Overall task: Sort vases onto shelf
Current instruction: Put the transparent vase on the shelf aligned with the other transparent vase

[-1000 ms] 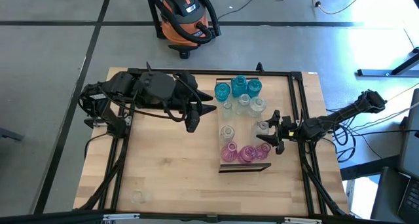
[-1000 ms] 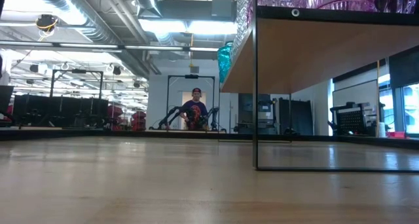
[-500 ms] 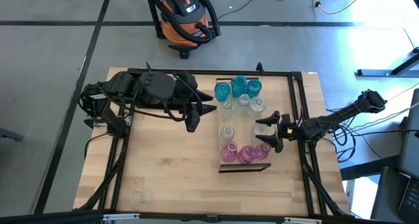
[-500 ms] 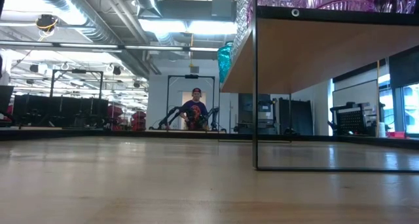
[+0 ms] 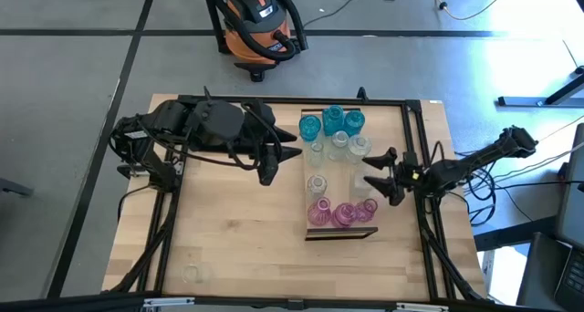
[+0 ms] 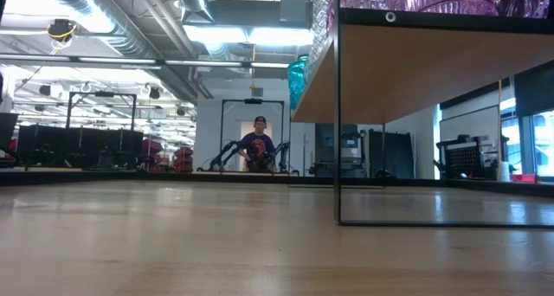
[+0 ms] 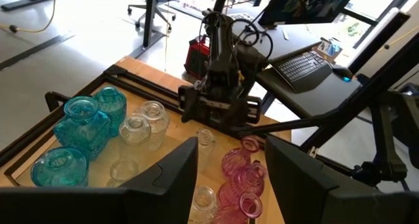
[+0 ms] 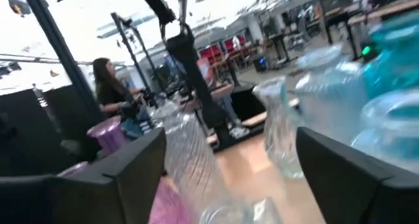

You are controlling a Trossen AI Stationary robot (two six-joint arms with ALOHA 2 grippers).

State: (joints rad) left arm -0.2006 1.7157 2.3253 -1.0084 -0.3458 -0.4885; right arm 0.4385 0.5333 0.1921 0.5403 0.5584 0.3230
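Note:
The shelf [image 5: 339, 232] is a light-wood board raised on a thin black frame, with a dark near end. On it stand teal vases [image 5: 333, 120] at the far end, clear vases [image 5: 339, 146] in the middle and pink vases [image 5: 344, 214] at the near end. My right gripper [image 5: 376, 171] is open at the shelf's right side. One clear vase [image 8: 190, 158] stands upright on the board just in front of its spread fingers, and I see no touch. My left gripper [image 5: 270, 169] hovers open over the table left of the shelf, with nothing in it [image 7: 229, 178].
A small clear glass piece [image 5: 192, 274] lies near the table's near left corner. Black frame rails [image 5: 415, 130] run along the table's edges. An orange shop vacuum [image 5: 258, 25] stands on the floor beyond the far edge. A person [image 6: 257, 144] stands far back in the room.
My right gripper has opened wider, let go of the clear vase and drawn back a little toward the table's right edge. The vase stays standing on the shelf.

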